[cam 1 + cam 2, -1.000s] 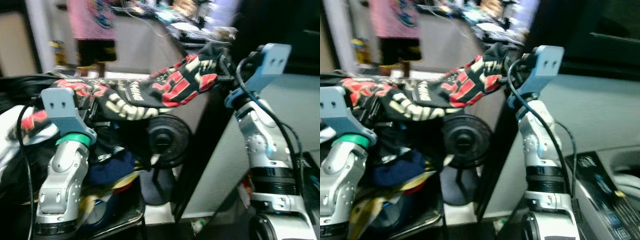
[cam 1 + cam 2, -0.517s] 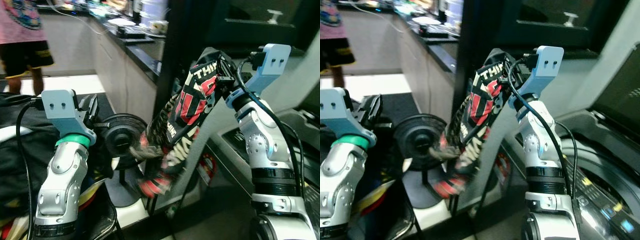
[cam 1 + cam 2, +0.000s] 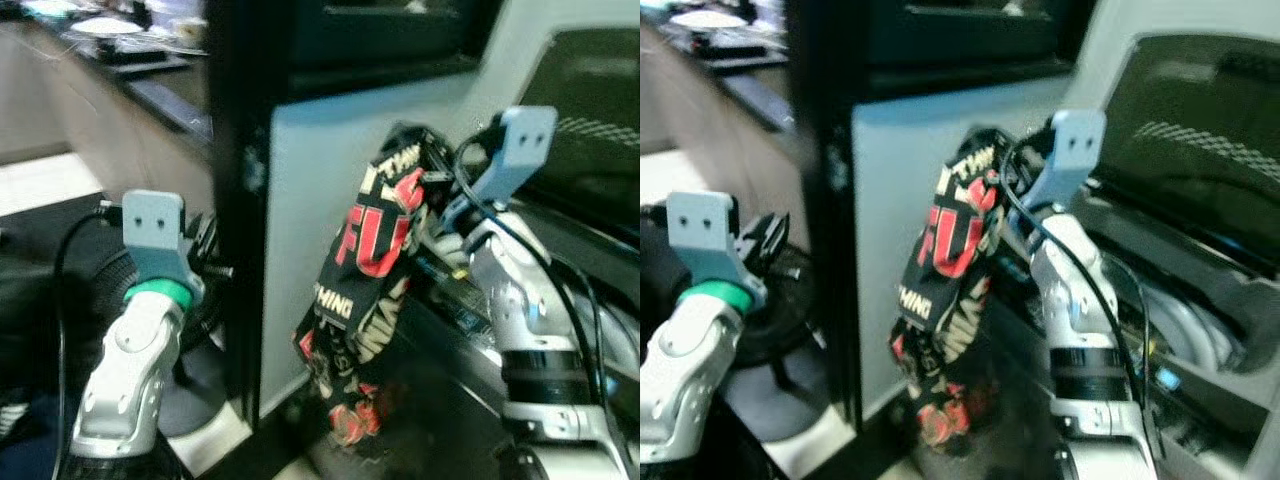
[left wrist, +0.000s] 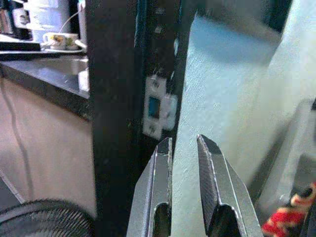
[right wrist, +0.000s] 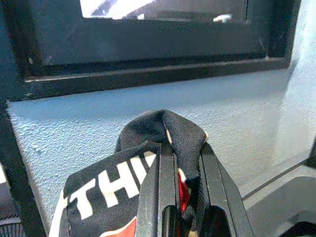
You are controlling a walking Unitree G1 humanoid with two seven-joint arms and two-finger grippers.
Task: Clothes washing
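A black garment with red and white lettering (image 3: 365, 290) hangs straight down from my right gripper (image 3: 425, 150), which is shut on its top fold (image 5: 170, 129). It dangles in front of a pale wall panel, just left of the washing machine (image 3: 1180, 320), whose dark lid (image 3: 590, 100) stands raised. My left gripper (image 3: 205, 240) is held lower at the left by a black post. Its fingers (image 4: 163, 163) lie close together with a narrow slit and nothing between them.
A black vertical post (image 3: 235, 200) stands between the arms, against the pale wall panel (image 3: 310, 200). A black fan (image 3: 780, 320) sits low on the left floor. A dark counter with dishes (image 3: 130, 40) runs along the far left.
The view has swung right, from the laundry basket to the washing machine. The garment, first stretched from the right gripper across the laundry, now hangs down from it.
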